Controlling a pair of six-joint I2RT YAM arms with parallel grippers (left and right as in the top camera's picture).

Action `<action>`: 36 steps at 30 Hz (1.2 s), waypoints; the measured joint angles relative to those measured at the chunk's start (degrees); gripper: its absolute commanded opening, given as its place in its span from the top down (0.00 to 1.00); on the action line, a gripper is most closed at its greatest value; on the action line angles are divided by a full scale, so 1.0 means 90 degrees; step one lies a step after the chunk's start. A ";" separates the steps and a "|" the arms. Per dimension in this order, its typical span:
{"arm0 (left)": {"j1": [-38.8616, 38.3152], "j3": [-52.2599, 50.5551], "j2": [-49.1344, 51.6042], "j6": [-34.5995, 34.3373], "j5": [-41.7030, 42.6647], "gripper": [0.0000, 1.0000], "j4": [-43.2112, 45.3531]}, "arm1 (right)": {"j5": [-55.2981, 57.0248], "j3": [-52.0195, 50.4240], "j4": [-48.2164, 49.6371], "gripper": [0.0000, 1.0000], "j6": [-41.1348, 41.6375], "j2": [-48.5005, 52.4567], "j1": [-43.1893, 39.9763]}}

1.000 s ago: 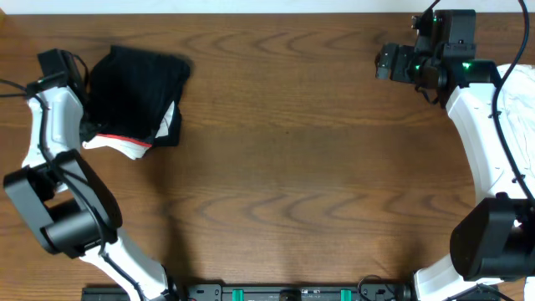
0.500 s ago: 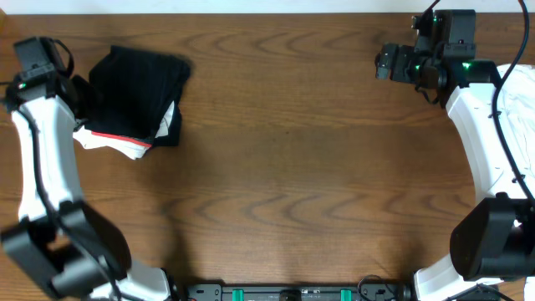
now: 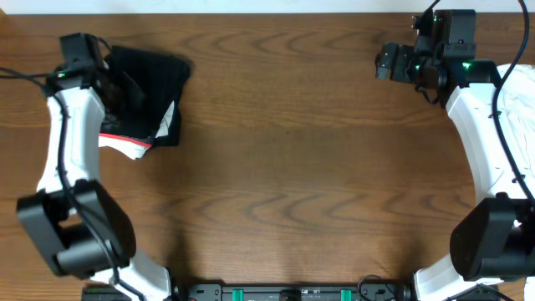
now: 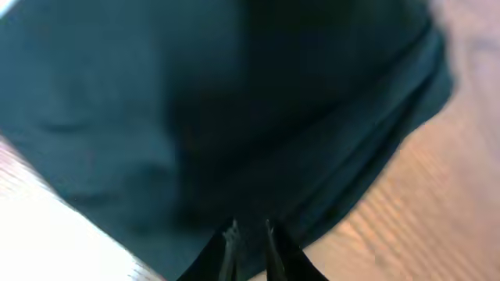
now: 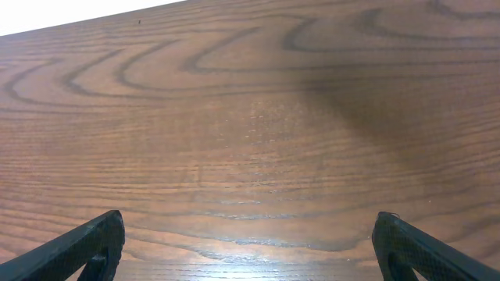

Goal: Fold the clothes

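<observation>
The clothes lie as a folded black bundle at the table's far left. A red-edged grey waistband and some white fabric show at its near side. My left gripper hovers over the bundle's left part. In the left wrist view its fingers stand almost together above the black cloth, with nothing seen between them. My right gripper is at the far right, well away from the bundle. Its jaws are spread wide over bare wood.
White fabric lies at the table's right edge behind the right arm. The wooden tabletop stretches between the two arms. A pale blurred patch shows beside the black cloth in the left wrist view.
My left arm has swung from the left of the bundle to over its left part. The bundle and the right arm have stayed put.
</observation>
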 measured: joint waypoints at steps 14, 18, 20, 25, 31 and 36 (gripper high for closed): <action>-0.0015 -0.0017 0.0607 0.0022 0.0138 0.94 -0.0316 | 0.0000 0.0000 0.0002 0.01 0.0000 0.0000 0.0000; -0.0019 -0.0017 0.0367 0.0019 0.0374 0.94 -0.0318 | 0.0000 0.0000 0.0000 0.01 0.0000 0.0000 0.0000; -0.0063 -0.0017 0.0017 0.0015 0.0459 0.92 -0.0304 | 0.0000 0.0000 0.0000 0.01 0.0000 0.0000 0.0000; -0.0328 0.0000 -0.1103 0.0005 0.0571 0.76 -0.0117 | -0.0002 0.0000 0.0000 0.01 0.0002 0.0000 0.0000; -0.0673 0.0068 -0.1700 0.0007 0.0658 0.02 0.0034 | 0.0000 0.0000 0.0000 0.01 0.0000 0.0000 0.0000; -0.0716 0.0066 -0.1622 -0.0005 0.0682 0.02 0.0017 | 0.0000 0.0000 0.0002 0.01 0.0000 0.0000 0.0000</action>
